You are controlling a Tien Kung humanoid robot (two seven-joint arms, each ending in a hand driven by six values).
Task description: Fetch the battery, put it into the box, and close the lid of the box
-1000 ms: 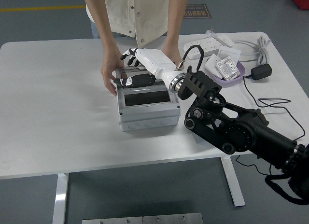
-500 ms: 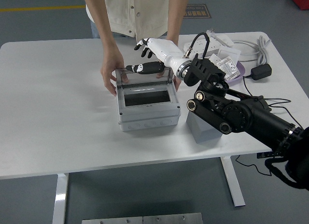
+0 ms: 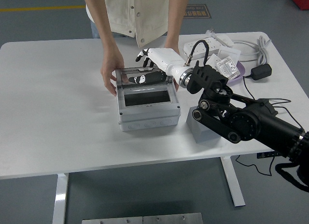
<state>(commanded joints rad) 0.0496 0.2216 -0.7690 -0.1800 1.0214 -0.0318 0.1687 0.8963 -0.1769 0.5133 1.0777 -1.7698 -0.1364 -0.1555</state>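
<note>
The grey box (image 3: 148, 115) stands at the table's middle, its dark inside open to view. Its clear lid (image 3: 145, 77) stands tilted up at the back edge. My right hand (image 3: 143, 66), white with black fingers, is at the lid: the fingers (image 3: 141, 56) reach over its top edge and the thumb (image 3: 136, 79) lies against its face, pinching it. No battery can be made out. A person's hand (image 3: 110, 74) steadies the box's left side; the other hand (image 3: 172, 49) is behind my wrist at the box's back right.
A grey block (image 3: 204, 129) sits right of the box under my forearm. A purple tray (image 3: 233, 74) with white parts, a white power strip (image 3: 208, 43), a black adapter (image 3: 260, 72) and cables lie at the back right.
My right hand shifted at the box top with the lid, which went from low to tilted up. My elbow swung right and uncovered the grey block. The person's hands stayed put.
</note>
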